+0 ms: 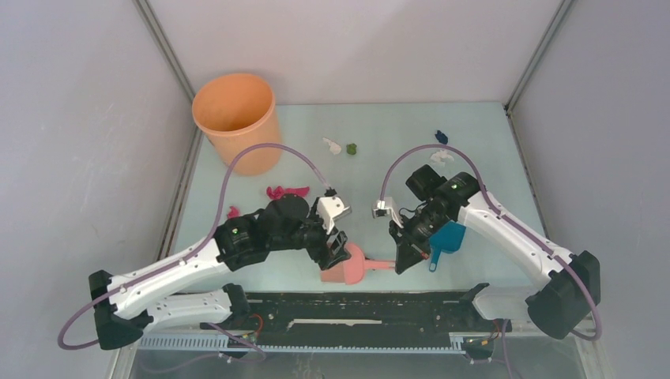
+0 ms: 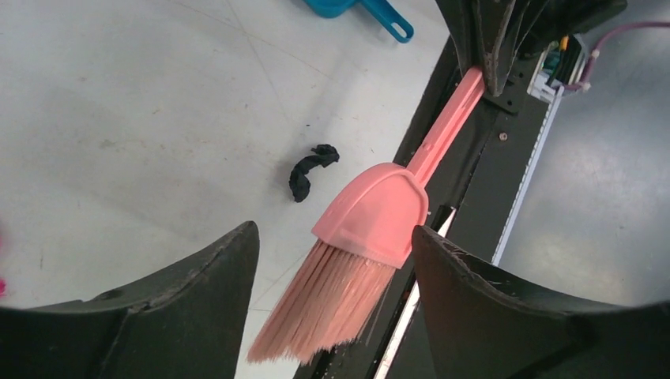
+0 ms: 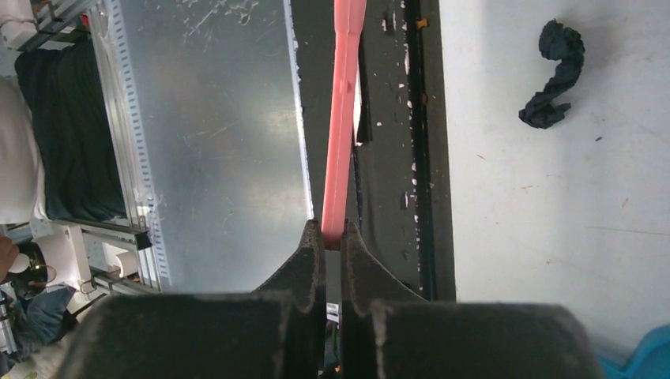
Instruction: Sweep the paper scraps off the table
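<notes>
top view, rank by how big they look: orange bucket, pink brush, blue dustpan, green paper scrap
1. orange bucket
2. pink brush and blue dustpan: they look about alike and both are partly covered, so unranked
3. green paper scrap

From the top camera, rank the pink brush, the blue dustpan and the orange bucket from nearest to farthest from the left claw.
1. pink brush, right at the left claw.
2. blue dustpan, to the right.
3. orange bucket, far left corner.
</notes>
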Controlling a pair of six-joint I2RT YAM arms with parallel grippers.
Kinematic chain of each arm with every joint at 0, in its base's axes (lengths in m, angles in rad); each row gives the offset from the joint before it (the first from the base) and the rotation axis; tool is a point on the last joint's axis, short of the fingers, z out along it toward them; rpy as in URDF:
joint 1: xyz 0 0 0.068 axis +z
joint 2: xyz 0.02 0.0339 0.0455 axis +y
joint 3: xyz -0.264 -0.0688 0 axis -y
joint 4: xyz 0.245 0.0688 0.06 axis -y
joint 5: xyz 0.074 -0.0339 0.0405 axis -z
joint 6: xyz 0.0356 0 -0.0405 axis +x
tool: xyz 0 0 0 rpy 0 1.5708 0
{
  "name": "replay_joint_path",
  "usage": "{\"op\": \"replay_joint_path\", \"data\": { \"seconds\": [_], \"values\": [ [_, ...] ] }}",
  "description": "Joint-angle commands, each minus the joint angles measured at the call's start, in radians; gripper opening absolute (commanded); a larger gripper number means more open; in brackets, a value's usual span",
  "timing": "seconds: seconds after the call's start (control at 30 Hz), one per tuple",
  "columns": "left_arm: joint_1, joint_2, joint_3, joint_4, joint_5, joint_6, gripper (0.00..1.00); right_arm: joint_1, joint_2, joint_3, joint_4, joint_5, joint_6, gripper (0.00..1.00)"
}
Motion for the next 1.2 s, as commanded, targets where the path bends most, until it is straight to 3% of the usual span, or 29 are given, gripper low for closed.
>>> {"op": "replay_joint_path", "data": {
  "seconds": [0.0, 0.13, 0.27, 0.3, 0.33, 0.43, 0.57, 0.7, 0.97, 1.17],
  "values": [
    [-0.010, 0.042, -0.023, 0.065, 0.076, 0.040, 0.72, 0.007, -0.008, 0.040, -0.013, -0.082, -0.033, 0.00],
    [-0.010, 0.067, -0.043, 0.073, 0.141, 0.040, 0.50, 0.007, -0.006, 0.034, 0.001, -0.097, -0.026, 0.00],
    [-0.010, 0.069, -0.079, 0.110, 0.173, 0.012, 0.11, -0.001, -0.012, 0.024, 0.041, -0.088, 0.003, 0.00],
    [-0.010, 0.067, -0.095, 0.133, 0.178, -0.005, 0.05, -0.010, -0.015, 0.015, 0.059, -0.091, 0.017, 0.01],
    [-0.010, 0.060, -0.116, 0.165, 0.185, -0.030, 0.01, -0.024, -0.019, 0.005, 0.081, -0.099, 0.031, 0.11],
    [-0.010, 0.002, -0.197, 0.320, 0.242, -0.142, 0.00, -0.087, -0.050, -0.031, 0.147, -0.164, 0.070, 0.43],
    [-0.010, -0.060, -0.307, 0.520, 0.288, -0.300, 0.00, -0.187, -0.082, -0.079, 0.205, -0.280, 0.104, 0.58],
    [-0.009, -0.065, -0.366, 0.637, 0.224, -0.414, 0.00, -0.251, -0.062, -0.085, 0.169, -0.358, 0.070, 0.58],
    [0.002, -0.024, -0.469, 0.876, 0.284, -0.534, 0.00, -0.250, -0.028, -0.086, 0.078, -0.369, -0.052, 0.59],
    [0.101, -0.038, -0.517, 0.965, 0.335, -0.619, 0.00, -0.248, -0.037, -0.084, 0.059, -0.371, -0.078, 0.60]
  ]
}}
